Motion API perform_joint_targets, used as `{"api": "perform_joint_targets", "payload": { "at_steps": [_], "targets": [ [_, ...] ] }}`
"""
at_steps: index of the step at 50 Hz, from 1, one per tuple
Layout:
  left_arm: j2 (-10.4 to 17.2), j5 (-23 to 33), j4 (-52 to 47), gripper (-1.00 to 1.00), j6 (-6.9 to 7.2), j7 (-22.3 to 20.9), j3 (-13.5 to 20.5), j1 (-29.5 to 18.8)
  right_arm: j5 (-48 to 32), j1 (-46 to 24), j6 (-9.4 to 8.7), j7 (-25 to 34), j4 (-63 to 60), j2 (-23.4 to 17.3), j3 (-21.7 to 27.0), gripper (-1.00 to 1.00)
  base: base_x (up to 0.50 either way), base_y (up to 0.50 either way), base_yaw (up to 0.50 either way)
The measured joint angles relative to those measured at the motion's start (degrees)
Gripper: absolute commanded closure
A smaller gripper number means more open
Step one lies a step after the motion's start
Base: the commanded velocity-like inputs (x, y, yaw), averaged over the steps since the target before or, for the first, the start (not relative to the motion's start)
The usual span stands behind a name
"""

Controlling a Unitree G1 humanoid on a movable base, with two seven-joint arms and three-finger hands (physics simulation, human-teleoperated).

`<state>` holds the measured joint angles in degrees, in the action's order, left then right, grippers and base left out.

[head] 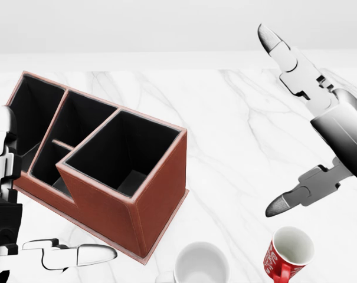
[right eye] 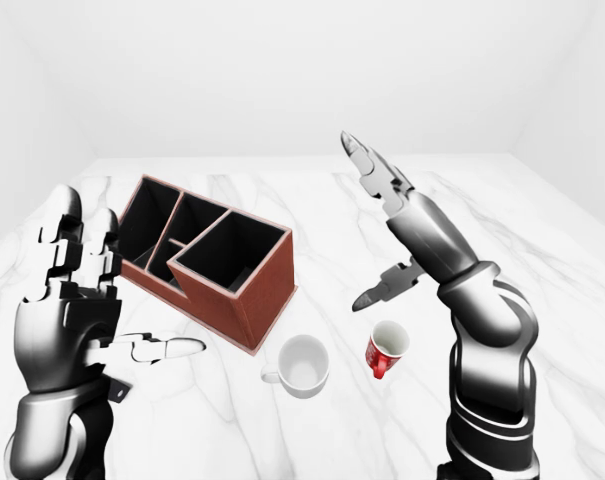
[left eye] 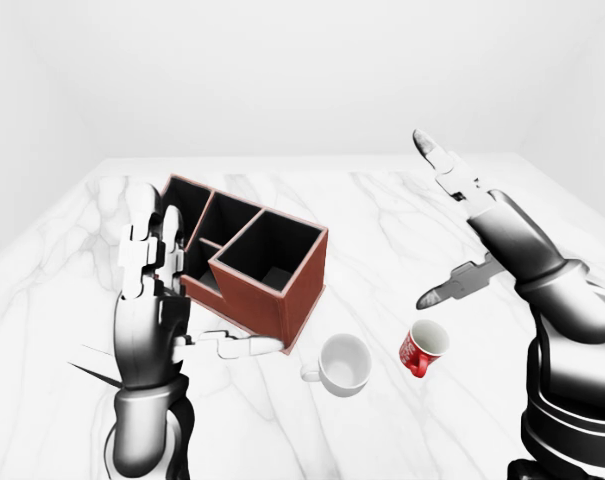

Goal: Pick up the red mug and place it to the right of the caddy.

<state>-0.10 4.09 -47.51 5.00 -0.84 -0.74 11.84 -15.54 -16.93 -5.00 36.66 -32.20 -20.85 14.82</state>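
With the right hand [left eye: 452,230] spread wide and empty above the red mug [left eye: 423,348], which stands on the tabletop [left eye: 402,210] just beside a white mug [left eye: 342,364], either could be knocked over by a careless descent.

From my seat I can read no text anywhere. The only marking I see is white lettering or a pattern on the side of the red mug [head: 282,254], and it is too small and blurred for me to make out a single word, letter or number
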Motion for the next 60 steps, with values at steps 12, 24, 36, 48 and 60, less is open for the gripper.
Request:
{"api": "perform_joint_targets", "payload": {
  "at_steps": [12, 24, 36, 48, 60],
  "targets": [
    [0.0, 0.0, -0.4, -1.00, 0.00, 0.0, 0.0, 0.1, -4.3, 0.5, 0.00, 3.3, 4.4, -1.1, 1.1, -0.99, 0.00, 0.00, 0.00],
    [0.0, -0.1, -0.9, -1.00, 0.00, -0.1, 0.2, 0.3, -7.2, 3.4, 0.00, 3.3, 6.4, -1.3, 2.9, -1.00, 0.00, 0.00, 0.00],
    [-0.1, 0.0, -1.2, -1.00, 0.00, -0.1, 0.1, 0.4, -9.2, 6.1, 0.00, 3.3, 7.5, -0.8, 3.8, -1.00, 0.00, 0.00, 0.00],
    [-0.1, -0.1, -1.5, -1.00, 0.00, -0.2, 0.2, 0.6, -11.4, 8.9, 0.00, 3.3, 8.2, 0.6, 3.8, -1.00, 0.00, 0.00, 0.00],
    [-0.1, -0.1, -1.8, -1.00, 0.00, -0.2, 0.2, 0.6, -12.8, 11.1, 0.00, 3.3, 9.3, 1.9, 3.7, -1.00, 0.00, 0.00, 0.00]
  ]
}}
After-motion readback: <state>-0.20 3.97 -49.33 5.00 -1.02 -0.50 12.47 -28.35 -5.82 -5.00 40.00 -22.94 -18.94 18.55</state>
